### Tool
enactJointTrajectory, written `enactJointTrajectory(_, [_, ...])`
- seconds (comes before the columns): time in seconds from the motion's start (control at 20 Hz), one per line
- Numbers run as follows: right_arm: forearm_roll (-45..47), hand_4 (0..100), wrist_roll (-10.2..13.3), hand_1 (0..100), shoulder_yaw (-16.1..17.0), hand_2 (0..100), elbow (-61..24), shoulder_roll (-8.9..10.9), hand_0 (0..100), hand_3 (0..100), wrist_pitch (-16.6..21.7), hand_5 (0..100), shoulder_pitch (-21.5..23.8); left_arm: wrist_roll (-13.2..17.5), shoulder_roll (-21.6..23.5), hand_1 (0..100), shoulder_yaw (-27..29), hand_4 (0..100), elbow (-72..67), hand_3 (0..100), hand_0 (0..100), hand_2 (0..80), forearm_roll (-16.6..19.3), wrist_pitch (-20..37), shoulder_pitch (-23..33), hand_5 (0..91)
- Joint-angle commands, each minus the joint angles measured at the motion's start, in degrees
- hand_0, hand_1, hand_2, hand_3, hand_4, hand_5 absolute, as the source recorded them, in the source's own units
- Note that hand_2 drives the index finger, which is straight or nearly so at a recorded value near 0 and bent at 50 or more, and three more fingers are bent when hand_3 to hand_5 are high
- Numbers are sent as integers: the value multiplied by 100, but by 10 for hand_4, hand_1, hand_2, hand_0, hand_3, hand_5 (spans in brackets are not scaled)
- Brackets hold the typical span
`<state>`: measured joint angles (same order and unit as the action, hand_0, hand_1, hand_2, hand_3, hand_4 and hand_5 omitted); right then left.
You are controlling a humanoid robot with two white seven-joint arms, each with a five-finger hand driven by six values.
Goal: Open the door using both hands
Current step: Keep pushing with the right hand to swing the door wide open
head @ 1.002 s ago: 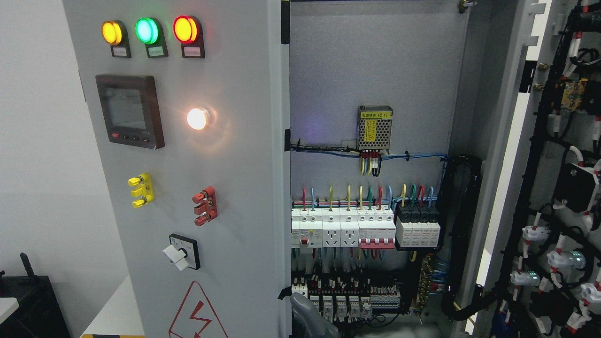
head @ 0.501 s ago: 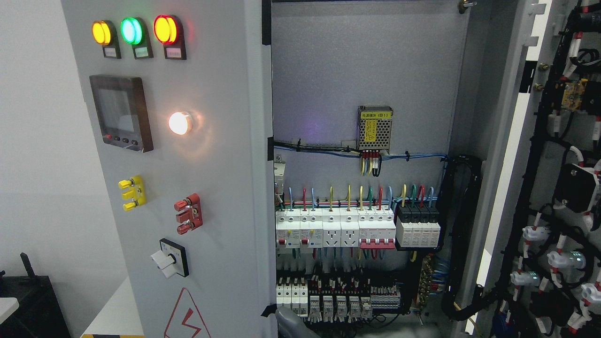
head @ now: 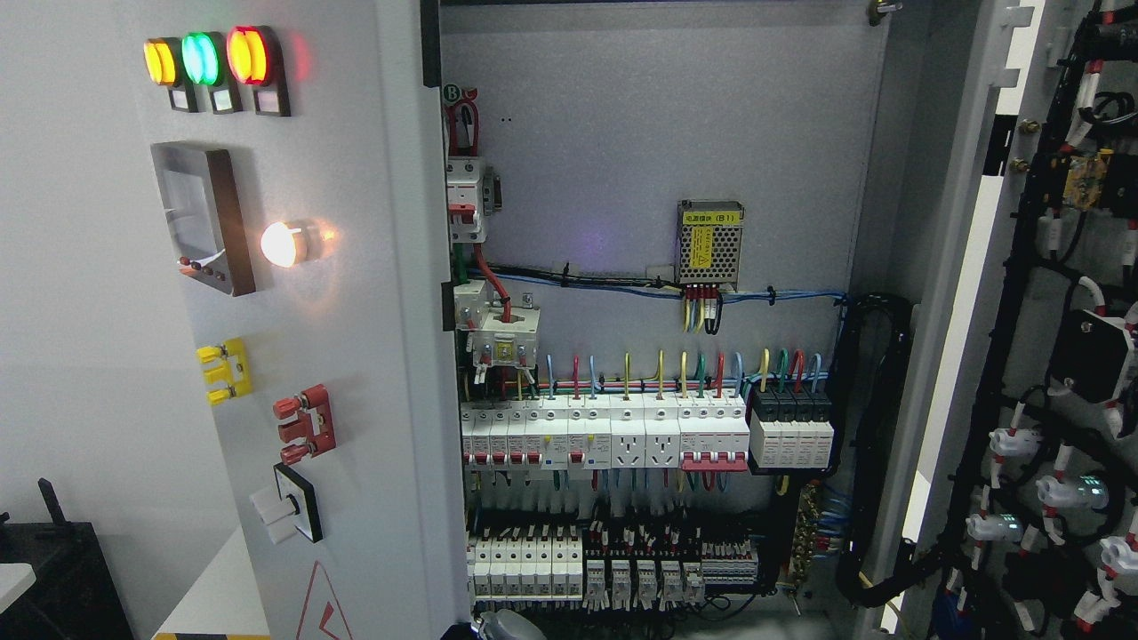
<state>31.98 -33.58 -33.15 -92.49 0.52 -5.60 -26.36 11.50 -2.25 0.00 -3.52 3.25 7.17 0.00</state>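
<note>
The grey left cabinet door (head: pixel 356 356) stands swung out toward the left, its outer face seen at a slant with three lamps (head: pixel 209 60), a meter (head: pixel 206 218) and a rotary switch (head: pixel 289 504). The right door (head: pixel 1058 356) stands wide open at the right edge, its wired inner side facing me. Between them the cabinet interior (head: pixel 640 133) shows rows of breakers (head: pixel 605 431). A small grey part of my left hand (head: pixel 508 627) shows at the bottom edge, just right of the left door's free edge; whether it touches the door is hidden.
A yellow-labelled power supply (head: pixel 709 242) and coloured wires sit on the back panel. A black cable bundle (head: pixel 876 427) runs down the cabinet's right side. A black box (head: pixel 53 569) and a white surface (head: pixel 218 591) lie at the lower left.
The left door has swung further left, uncovering more breakers and a red-wired unit. My hand at the bottom edge slid left and lower with the door's edge.
</note>
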Motion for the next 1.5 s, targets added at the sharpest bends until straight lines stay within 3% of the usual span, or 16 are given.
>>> enactJointTrajectory(0.0, [-8, 0, 10, 0, -324, 0, -323, 54, 0, 0, 6, 0, 52, 1, -4, 0, 44, 43, 0, 0, 0, 0, 0, 4, -53, 0])
enactJointTrajectory(0.45, [-60, 0, 221, 0, -508, 0, -331, -34, 0, 0, 59, 0, 175, 1, 5, 0, 44, 43, 0, 0, 0, 0, 0, 4, -53, 0])
enactJointTrajectory(0.95, [-78, 0, 230, 0, -807, 0, -340, -43, 0, 0, 67, 0, 158, 1, 5, 0, 44, 42, 0, 0, 0, 0, 0, 4, -53, 0])
enactJointTrajectory(1.45, [-587, 0, 405, 0, -956, 0, -323, -324, 0, 0, 50, 0, 158, 1, 5, 0, 44, 43, 0, 0, 0, 0, 0, 4, -53, 0])
